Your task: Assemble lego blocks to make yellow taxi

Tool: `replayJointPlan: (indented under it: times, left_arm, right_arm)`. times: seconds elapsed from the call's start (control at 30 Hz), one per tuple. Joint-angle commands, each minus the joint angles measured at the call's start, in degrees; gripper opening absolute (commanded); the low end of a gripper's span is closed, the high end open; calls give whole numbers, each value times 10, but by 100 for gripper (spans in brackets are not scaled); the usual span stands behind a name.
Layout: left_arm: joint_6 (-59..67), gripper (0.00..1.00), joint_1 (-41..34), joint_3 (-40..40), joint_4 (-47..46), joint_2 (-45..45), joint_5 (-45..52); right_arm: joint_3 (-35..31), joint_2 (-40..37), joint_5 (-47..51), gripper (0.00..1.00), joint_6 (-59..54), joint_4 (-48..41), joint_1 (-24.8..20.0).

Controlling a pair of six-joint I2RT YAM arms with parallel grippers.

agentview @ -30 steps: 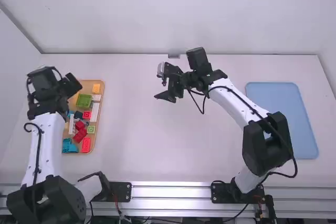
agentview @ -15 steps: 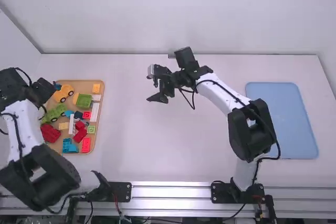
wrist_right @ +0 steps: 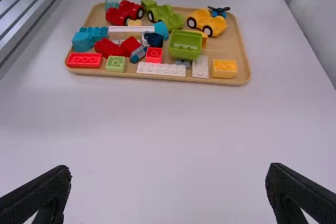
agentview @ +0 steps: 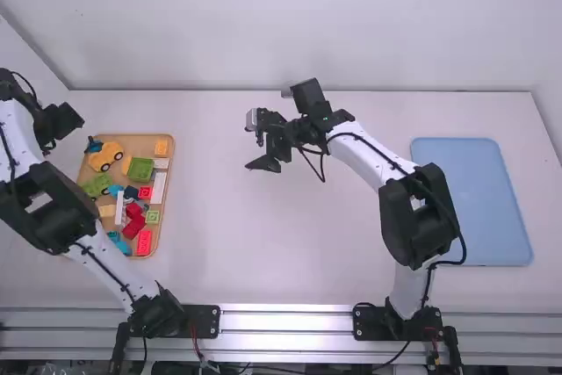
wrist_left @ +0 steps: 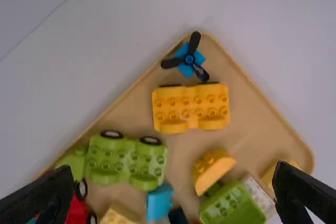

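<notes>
Left pincer [wrist_left: 174, 166] and right pincer [wrist_right: 168, 166] are gaping wide, empty. Beyond the left, the yellow car base [wrist_left: 191, 103] is sitting, probably light, stiff, inviting side-to-side gripping.

A smooth white bench [agentview: 263, 243] is carrying two flat pieces, lying well apart. On its left side a tan, wood-coloured rectangular tray with rounded corners [wrist_right: 233, 45] is resting flat. On its right side a pale blue, round-cornered rectangular panel [agentview: 474, 217] is lying flat. Both are stretching lengthwise away from the grooved silvery metal rail [agentview: 290, 322] that is running along the near edge.
</notes>
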Motion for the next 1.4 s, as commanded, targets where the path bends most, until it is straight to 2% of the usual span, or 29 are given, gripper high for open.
replayJointPlan:
  times: [0.0, 0.13, 0.27, 0.5, 0.67, 0.77, 0.93, 1.23, 1.37]
  left_arm:
    - [67, 99, -3, 84, -29, 73, 6]
    - [122, 99, -4, 184, -74, 168, 6]
    - [217, 99, -5, 207, -79, 212, 21]
    - [480, 99, -22, 153, -88, 219, 11]
    - [586, 93, -29, 131, -87, 219, -20]
    - [654, 94, -30, 118, -82, 219, -23]
    - [680, 96, -29, 98, -38, 219, -42]
    - [765, 91, -28, 87, -41, 219, 9]
    - [762, 92, -29, 71, -35, 219, -4]
  right_arm:
    - [21, 9, -4, 98, -2, -1, 4]
    - [21, 9, -4, 99, 0, -1, 4]
    - [21, 9, -4, 99, 0, -2, 4]
    - [21, 9, -2, 99, 1, -3, 4]
    - [21, 9, -2, 99, 5, 0, 5]
    - [21, 9, -2, 99, 5, -2, 4]
    - [21, 9, -5, 99, 5, -3, 4]
    - [21, 9, 7, 99, 5, 3, 12]
    - [21, 9, 7, 99, 5, -1, 12]
